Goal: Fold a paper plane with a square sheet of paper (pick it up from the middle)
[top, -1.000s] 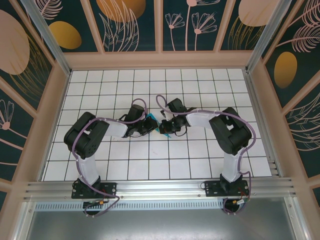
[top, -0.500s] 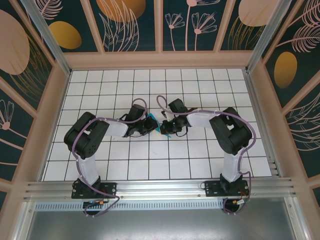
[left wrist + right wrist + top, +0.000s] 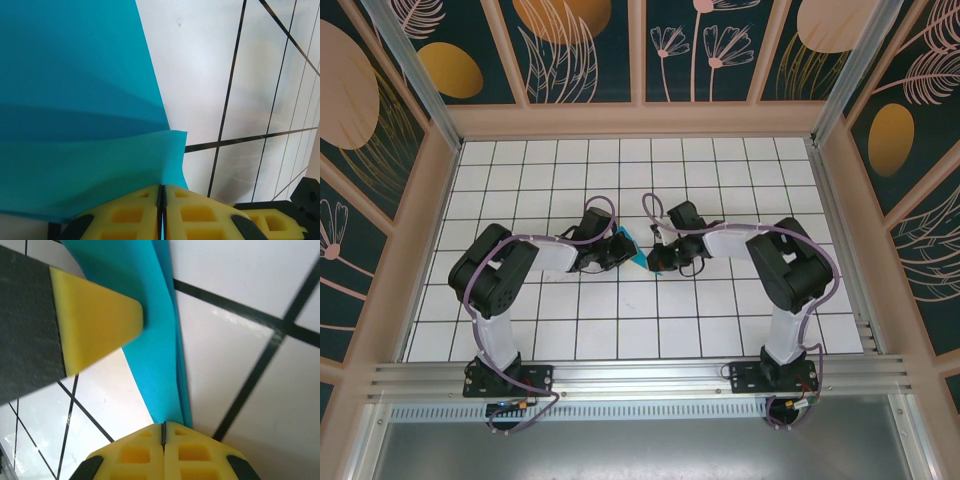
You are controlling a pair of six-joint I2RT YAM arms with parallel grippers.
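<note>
So the folded teal paper (image 3: 632, 250) hangs over the middle of the table (image 3: 720, 320), left gripper (image 3: 618, 248) jaws slightly open at one edge and right gripper (image 3: 657, 262) jaws pinched tight on another, and honestly any uneven pull could tear it or yank it loose.

This is a lab-style robot test cell. It has a white tabletop ruled with a black square grid (image 3: 720, 330) and a silver aluminium mounting rail (image 3: 640, 378) along the near edge. Dark teal wall panels painted with peach and orange leaves (image 3: 590, 50) enclose it, set in pale wood-coloured frames (image 3: 640, 118).
</note>
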